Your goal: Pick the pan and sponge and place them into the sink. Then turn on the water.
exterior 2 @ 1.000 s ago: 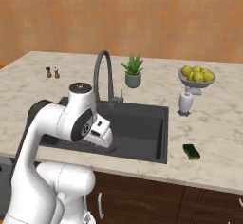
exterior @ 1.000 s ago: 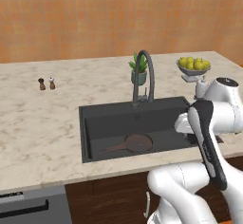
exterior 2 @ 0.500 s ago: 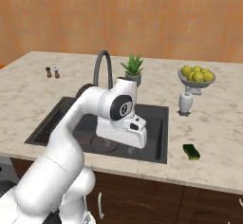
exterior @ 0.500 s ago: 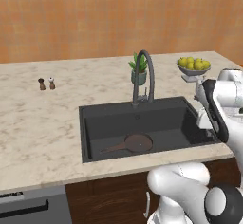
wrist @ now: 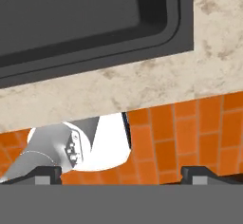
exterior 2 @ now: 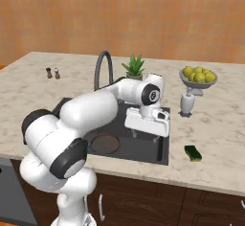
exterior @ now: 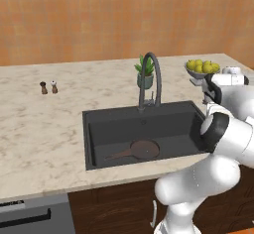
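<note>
sponge: (exterior 2: 193,153) lying on the counter (exterior 2: 220,139), right of the end effector (exterior 2: 146,124) and nearer the front edge
pan: (exterior: 144,149) resting in the sink (exterior: 99,129), left of and below the end effector
end effector: hovering over the sink's right rim; fingers (wrist: 45,174) standing apart, holding nothing
doing it well: swinging right, centring over the sponge, descending straight, closing across its narrow sides

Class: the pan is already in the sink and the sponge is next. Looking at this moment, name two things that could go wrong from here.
1. The sponge lies close to the counter's front edge; a clumsy grasp could push it off.
2. The gripper hangs over the sink's front corner and the counter edge, looking down at the floor; a low swing toward the sponge could clip the rim.
</note>
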Controlling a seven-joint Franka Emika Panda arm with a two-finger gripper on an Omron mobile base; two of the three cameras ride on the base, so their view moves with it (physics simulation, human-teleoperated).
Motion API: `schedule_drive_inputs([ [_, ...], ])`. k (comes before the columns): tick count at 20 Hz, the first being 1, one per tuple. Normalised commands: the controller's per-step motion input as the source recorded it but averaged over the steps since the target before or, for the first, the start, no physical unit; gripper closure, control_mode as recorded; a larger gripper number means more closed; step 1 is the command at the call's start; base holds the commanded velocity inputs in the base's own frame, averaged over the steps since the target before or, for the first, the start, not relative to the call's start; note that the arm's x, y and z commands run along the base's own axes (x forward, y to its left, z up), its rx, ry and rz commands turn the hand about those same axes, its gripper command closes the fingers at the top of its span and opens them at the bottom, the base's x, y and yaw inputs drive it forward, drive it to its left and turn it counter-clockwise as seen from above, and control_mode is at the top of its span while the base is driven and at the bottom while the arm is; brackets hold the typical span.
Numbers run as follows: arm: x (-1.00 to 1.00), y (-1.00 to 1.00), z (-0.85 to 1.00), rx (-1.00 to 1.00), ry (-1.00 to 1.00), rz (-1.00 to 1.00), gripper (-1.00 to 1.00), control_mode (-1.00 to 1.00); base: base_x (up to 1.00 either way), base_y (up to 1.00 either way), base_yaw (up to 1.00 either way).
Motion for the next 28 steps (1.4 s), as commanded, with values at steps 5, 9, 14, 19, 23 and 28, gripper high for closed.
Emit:
schedule_drive_inputs([
  [5,0.56,-0.15,-0.13,0.01,0.01,0.00,-1.00,-1.00,0.00,0.00,0.00],
  [9,0.06,-0.30,-0.18,-0.07,0.00,0.00,-1.00,-1.00,0.00,0.00,0.00],
  [14,0.00,-0.02,-0.26,-0.01,0.00,0.00,-1.00,-1.00,0.00,0.00,0.00],
  [19,0.00,-0.21,-0.28,0.00,-0.12,0.02,-1.00,-1.00,0.00,0.00,0.00],
  [23,0.00,-0.34,-0.28,-0.08,-0.21,0.10,-1.00,-1.00,0.00,0.00,0.00],
  [28,0.00,-0.37,-0.15,-0.07,-0.25,0.30,-1.00,-1.00,0.00,0.00,0.00],
])
